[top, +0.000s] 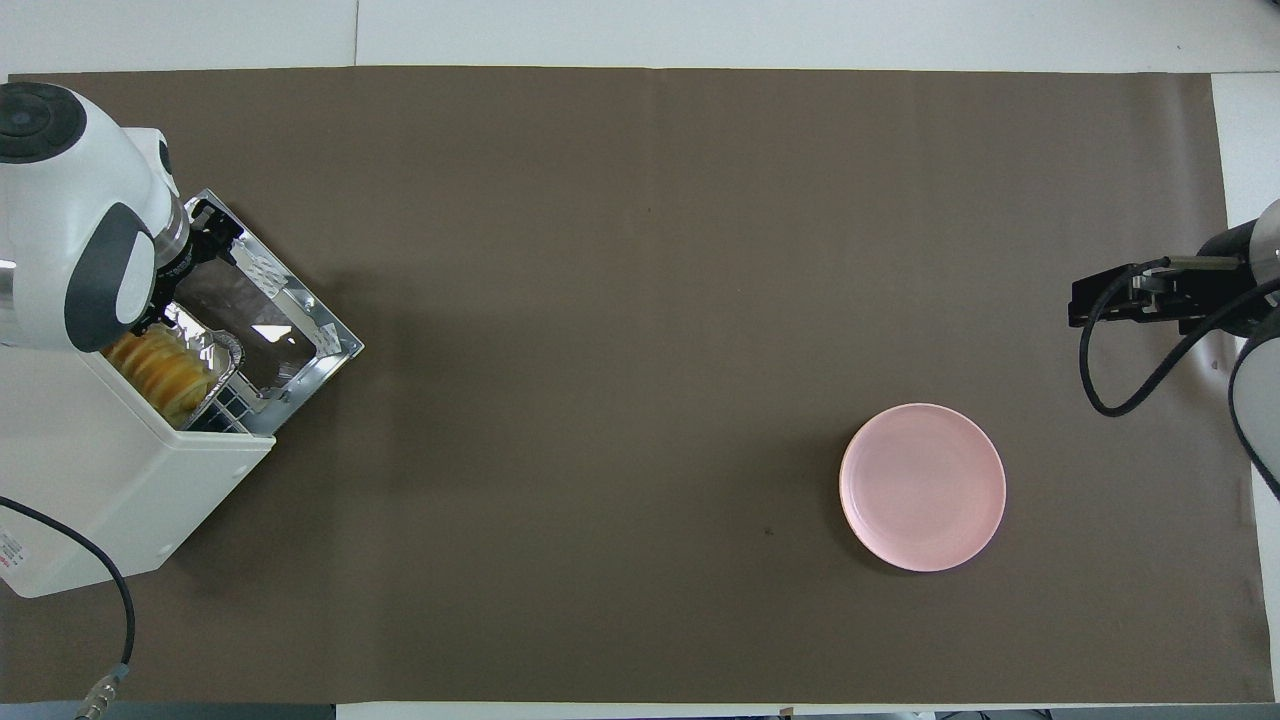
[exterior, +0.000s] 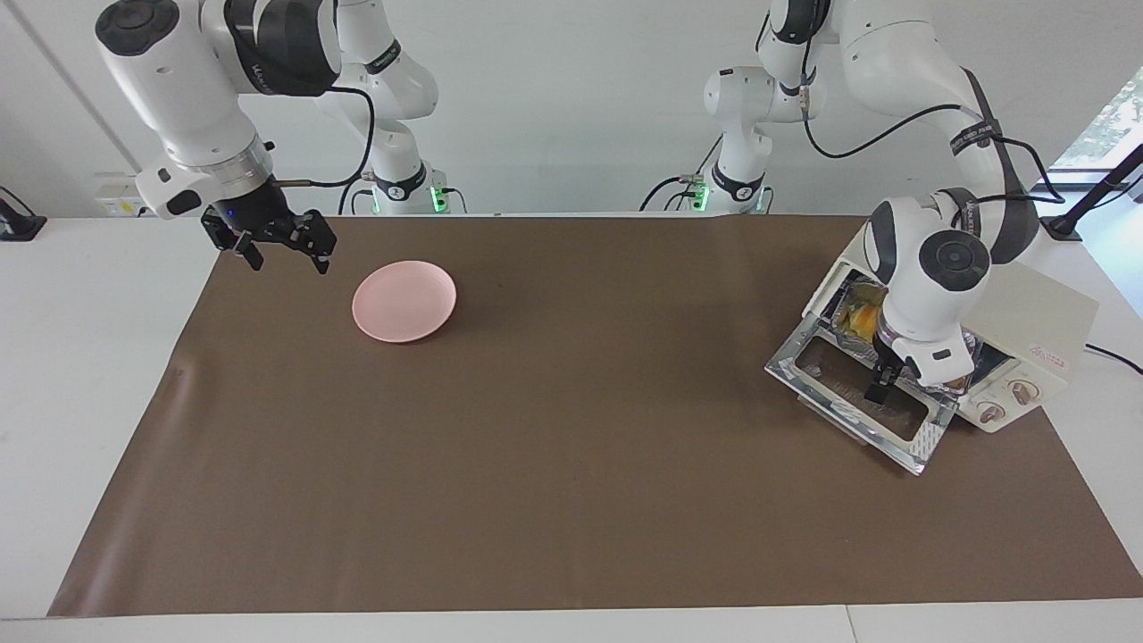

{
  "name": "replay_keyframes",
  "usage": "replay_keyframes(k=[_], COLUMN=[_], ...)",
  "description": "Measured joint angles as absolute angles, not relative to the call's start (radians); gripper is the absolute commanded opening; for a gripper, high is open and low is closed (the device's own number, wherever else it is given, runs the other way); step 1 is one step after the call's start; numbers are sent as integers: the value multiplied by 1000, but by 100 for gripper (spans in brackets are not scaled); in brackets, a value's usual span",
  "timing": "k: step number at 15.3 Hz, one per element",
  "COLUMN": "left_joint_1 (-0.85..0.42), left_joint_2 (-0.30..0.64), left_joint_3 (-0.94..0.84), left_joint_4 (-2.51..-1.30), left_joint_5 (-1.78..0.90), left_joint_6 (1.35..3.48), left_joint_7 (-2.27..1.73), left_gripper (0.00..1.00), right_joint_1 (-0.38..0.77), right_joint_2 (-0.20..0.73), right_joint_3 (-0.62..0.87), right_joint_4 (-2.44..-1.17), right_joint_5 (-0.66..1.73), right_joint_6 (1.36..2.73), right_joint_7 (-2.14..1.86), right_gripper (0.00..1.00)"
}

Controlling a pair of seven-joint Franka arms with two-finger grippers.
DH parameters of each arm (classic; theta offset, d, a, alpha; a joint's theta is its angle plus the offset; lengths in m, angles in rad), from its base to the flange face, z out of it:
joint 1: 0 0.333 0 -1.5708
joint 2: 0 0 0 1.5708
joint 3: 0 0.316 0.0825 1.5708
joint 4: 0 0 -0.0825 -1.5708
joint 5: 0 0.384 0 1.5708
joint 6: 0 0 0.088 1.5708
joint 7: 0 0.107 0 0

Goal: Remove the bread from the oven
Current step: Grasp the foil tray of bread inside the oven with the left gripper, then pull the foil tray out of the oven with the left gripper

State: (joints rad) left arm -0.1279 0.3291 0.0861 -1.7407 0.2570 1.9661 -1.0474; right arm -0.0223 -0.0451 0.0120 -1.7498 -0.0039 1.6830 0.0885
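Left arm bent over steeply from its base, wrist pointing down, left gripper (exterior: pixel 880 390) low with fingers (exterior: pixel 874 393) apart and empty. Right arm waiting raised at its own end of the bench, right gripper (exterior: pixel 284 253) hanging in the air, fingers spread, holding nothing.
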Motion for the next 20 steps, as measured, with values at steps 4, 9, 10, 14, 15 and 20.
replay_keyframes(k=[4,9,10,14,15,20], left_joint_1=[-121,-121,-120,-119,-117,-111], left_joint_2=[331,331,331,329,328,325], left_joint_3=[86,86,86,87,87,81], left_joint_4=[-1760,-1792,-1795,-1798,-1798,-1743], left_joint_5=[257,257,257,259,260,260], left_joint_6=[2001,2020,2022,2023,2024,2026], left_joint_7=[-1047,-1047,-1046,-997,-988,-936], left_gripper=[100,27,3,0,0,0], right_joint_1=[-22,-22,-22,-22,-22,-22], right_joint_2=[-45,-45,-45,-45,-45,-45], right_joint_3=[12,12,12,12,12,12], right_joint_4=[-1750,-1750,-1750,-1750,-1750,-1750], right_joint_5=[-4,-4,-4,-4,-4,-4], right_joint_6=[1683,1683,1683,1683,1683,1683], right_joint_7=[88,88,88,88,88,88], right_gripper=[100,100,100,100,100,100])
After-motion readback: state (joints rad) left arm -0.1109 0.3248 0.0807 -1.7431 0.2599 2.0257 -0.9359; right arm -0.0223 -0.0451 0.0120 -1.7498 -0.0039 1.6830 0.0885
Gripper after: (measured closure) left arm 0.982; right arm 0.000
